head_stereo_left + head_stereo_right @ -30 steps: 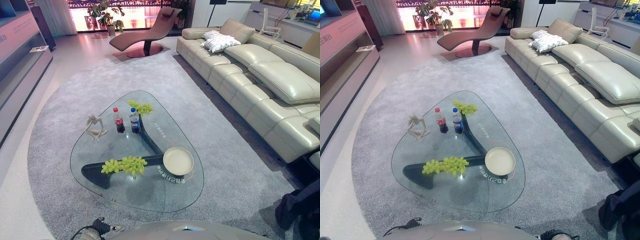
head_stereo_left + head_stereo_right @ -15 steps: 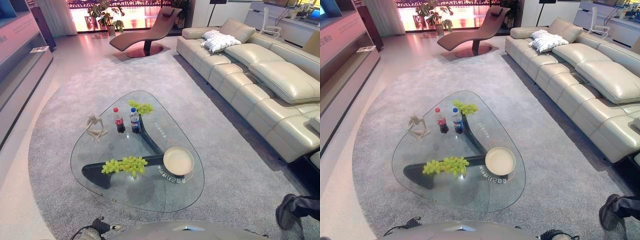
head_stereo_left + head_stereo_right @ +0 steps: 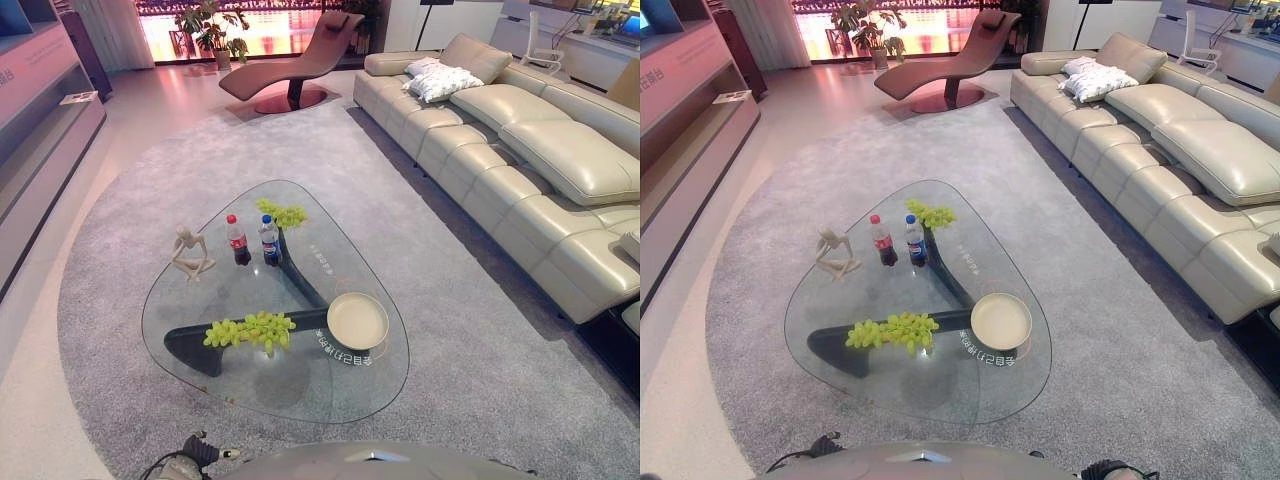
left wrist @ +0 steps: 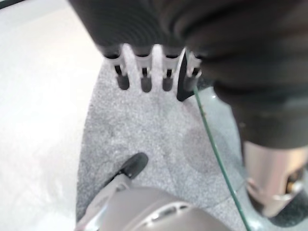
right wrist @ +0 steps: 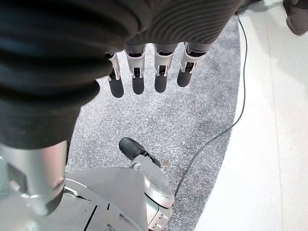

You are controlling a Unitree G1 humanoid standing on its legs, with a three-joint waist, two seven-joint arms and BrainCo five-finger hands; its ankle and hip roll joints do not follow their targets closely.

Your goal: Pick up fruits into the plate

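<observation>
Two bunches of green grapes lie on the glass coffee table: a larger bunch at the near side and a smaller bunch at the far side. A round cream plate stands to the right of the near bunch, holding nothing. My left hand hangs beside the table's glass edge over the carpet, fingers straight, nothing in it. Over the carpet too, my right hand hangs with straight fingers and nothing in it. Both hands are well short of the fruit.
Two small bottles and a pale figurine stand on the table's far half. A long cream sofa runs along the right and a lounge chair stands at the back. Grey carpet surrounds the table.
A person's dark leg and shoe at the lower right have drawn back out of the eye views. The table's things and my hands have not moved.
</observation>
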